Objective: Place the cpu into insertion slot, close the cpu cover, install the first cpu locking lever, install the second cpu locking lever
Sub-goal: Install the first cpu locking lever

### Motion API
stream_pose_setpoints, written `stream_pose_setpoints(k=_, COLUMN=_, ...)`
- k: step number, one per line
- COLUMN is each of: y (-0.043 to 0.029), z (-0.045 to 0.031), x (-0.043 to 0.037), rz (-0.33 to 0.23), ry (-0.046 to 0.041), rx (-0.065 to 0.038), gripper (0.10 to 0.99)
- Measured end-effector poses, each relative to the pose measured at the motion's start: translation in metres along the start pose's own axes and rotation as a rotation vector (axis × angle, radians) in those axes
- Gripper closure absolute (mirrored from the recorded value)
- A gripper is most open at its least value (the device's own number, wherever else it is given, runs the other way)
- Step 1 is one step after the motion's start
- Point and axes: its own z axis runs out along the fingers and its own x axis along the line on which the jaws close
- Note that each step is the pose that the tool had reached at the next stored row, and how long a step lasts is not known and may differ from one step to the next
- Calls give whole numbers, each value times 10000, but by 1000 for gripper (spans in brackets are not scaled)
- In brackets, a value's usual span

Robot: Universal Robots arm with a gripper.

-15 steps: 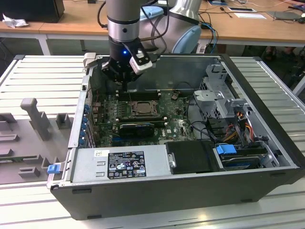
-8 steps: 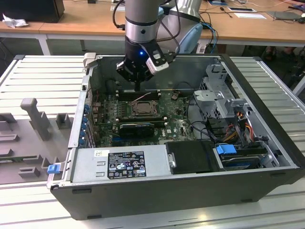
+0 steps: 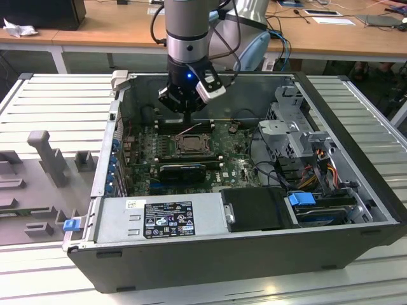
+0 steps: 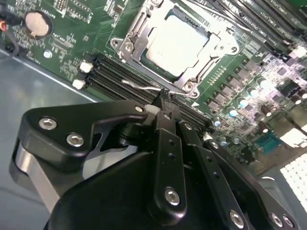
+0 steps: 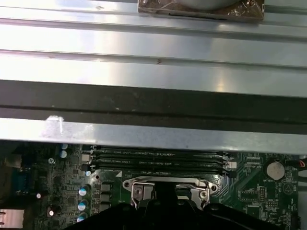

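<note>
Locking lever: thin stiff springy wire, slippery, beside covered cpu; gripper jaws closed, pinching its end.

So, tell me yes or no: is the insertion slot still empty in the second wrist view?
No, the cpu already lies flat in the insertion slot, its pale top showing through the open centre of the cpu cover.

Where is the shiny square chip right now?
In the second wrist view, the cpu sits in the insertion slot under the closed cpu cover, beside the black memory slots, just beyond the gripper.
</note>
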Motion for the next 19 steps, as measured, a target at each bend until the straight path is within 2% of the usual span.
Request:
stream_pose_setpoints(k=2, y=-1, z=12, x=1, rz=156, ry=-9, rx=7, gripper=980)
stream_pose_setpoints(k=10, y=-3, z=62, x=2, rz=162, ry=-12, rx=6, gripper=980)
stream_pose_setpoints(k=12, y=29, z=112, x=-27, rz=163, ry=-13, rx=5, gripper=980)
stream_pose_setpoints(k=16, y=98, z=140, x=-68, rz=158, ry=-11, rx=-3, gripper=980)
stream_pose_setpoints(k=19, y=101, z=165, x=-121, rz=161, ry=-11, rx=-3, gripper=980)
